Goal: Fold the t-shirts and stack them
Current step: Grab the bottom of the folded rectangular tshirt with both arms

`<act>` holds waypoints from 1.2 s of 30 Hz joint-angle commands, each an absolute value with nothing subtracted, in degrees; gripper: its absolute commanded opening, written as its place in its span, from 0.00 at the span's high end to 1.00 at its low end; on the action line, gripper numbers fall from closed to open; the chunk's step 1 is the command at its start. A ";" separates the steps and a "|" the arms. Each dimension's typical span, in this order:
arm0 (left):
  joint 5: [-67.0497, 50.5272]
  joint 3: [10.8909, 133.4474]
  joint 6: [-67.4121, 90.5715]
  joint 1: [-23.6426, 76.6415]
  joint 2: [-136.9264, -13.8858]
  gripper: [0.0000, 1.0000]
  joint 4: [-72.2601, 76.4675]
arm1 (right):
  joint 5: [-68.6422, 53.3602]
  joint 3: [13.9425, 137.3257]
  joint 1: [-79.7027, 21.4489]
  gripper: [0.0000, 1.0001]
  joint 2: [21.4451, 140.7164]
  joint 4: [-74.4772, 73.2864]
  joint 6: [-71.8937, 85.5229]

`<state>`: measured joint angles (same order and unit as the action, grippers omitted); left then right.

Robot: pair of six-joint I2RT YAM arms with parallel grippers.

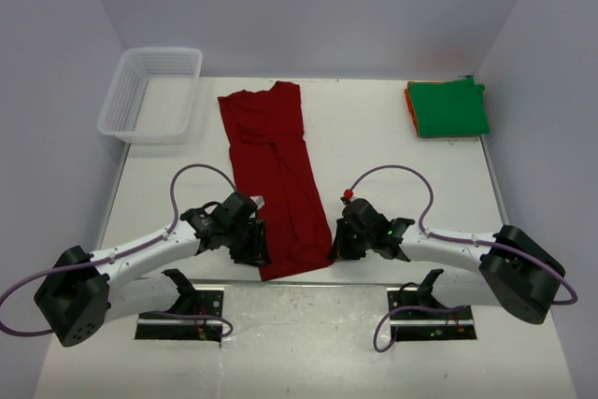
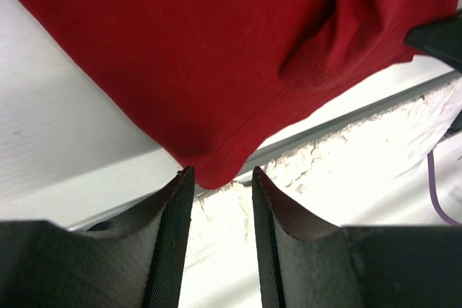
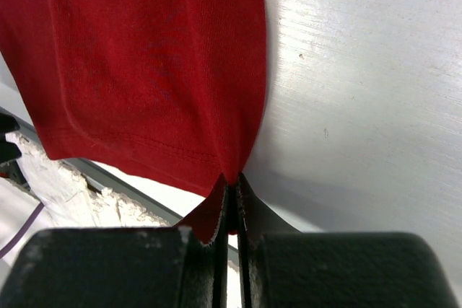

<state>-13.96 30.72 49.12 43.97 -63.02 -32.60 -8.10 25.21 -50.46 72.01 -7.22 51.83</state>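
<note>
The dark red t-shirt [image 1: 276, 170] lies folded lengthwise in a long strip down the middle of the table. Its near hem reaches the table's front edge. My left gripper [image 2: 220, 174] is open, its fingers either side of the hem's near left corner [image 2: 215, 167], which is not pinched. My right gripper [image 3: 231, 182] is shut on the hem's near right corner [image 3: 216, 164]. The green t-shirt [image 1: 450, 107] lies folded at the far right, on top of the orange t-shirt [image 1: 410, 98], of which only an edge shows.
A white mesh basket [image 1: 152, 92] stands at the far left corner. The table's front edge [image 2: 346, 117] runs just under both grippers. Grey walls close in the sides and back.
</note>
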 commanded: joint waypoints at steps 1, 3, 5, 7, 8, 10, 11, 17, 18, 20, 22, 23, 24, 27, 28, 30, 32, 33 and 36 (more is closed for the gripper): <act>-16.61 29.97 51.68 45.17 -62.05 0.60 -34.71 | -6.77 24.87 -50.45 1.00 72.07 -7.82 51.24; -16.44 30.23 52.29 45.88 -62.40 0.60 -36.20 | -6.68 24.87 -50.45 1.00 71.54 -7.82 51.24; -15.91 30.50 53.00 46.58 -62.66 0.59 -37.00 | -6.85 24.87 -50.45 1.00 71.46 -7.82 51.24; -15.21 30.76 53.43 46.93 -63.28 0.58 -37.70 | -7.12 24.70 -50.45 1.00 71.46 -7.39 51.15; -15.03 31.02 53.52 47.11 -63.63 0.56 -37.79 | -7.21 24.70 -50.45 1.00 71.46 -7.38 51.24; -14.59 31.38 53.70 47.20 -64.51 0.52 -37.79 | -7.29 24.61 -50.45 1.00 71.37 -7.21 51.15; -14.50 31.72 53.70 47.20 -64.95 0.50 -37.71 | -7.29 24.52 -50.45 1.00 71.28 -7.21 51.15; -14.68 31.64 54.32 47.72 -68.90 0.50 -34.90 | -7.21 24.17 -50.45 1.00 70.23 -7.73 50.80; -14.33 31.47 54.32 47.64 -69.25 0.49 -34.54 | -7.03 24.00 -50.45 1.00 69.70 -7.91 50.80; -13.97 31.29 54.23 47.72 -70.22 0.50 -33.58 | -7.03 23.73 -50.45 1.00 69.35 -7.74 50.80; -13.97 31.55 54.14 47.72 -71.19 0.50 -32.96 | -7.12 23.64 -50.45 1.00 69.34 -7.65 50.63; -14.06 31.64 54.05 47.72 -71.97 0.51 -32.52 | -7.21 23.64 -50.45 1.00 69.43 -7.65 50.54; -14.15 31.64 53.97 47.72 -72.24 0.51 -32.43 | -7.12 23.47 -50.45 1.00 69.43 -7.56 50.54; -14.41 31.47 53.96 47.72 -72.86 0.56 -31.47 | -7.12 23.20 -50.45 1.00 69.43 -7.38 50.62; -14.59 31.46 54.14 47.72 -72.95 0.60 -31.38 | -7.12 23.20 -50.45 1.00 69.35 -7.38 50.62; -14.85 31.29 54.32 47.73 -72.78 0.66 -30.85 | -7.03 23.29 -50.45 1.00 69.52 -7.38 50.54; -15.20 31.03 54.58 47.72 -72.60 0.77 -30.67 | -7.03 23.38 -50.45 1.00 69.78 -7.38 50.45; -15.55 30.85 54.84 47.72 -72.51 0.81 -30.50 | -7.12 23.47 -50.45 1.00 69.87 -7.30 50.36; -15.91 30.24 55.37 47.72 -71.46 0.98 -30.50 | -7.47 23.73 -50.45 1.00 70.57 -7.12 50.10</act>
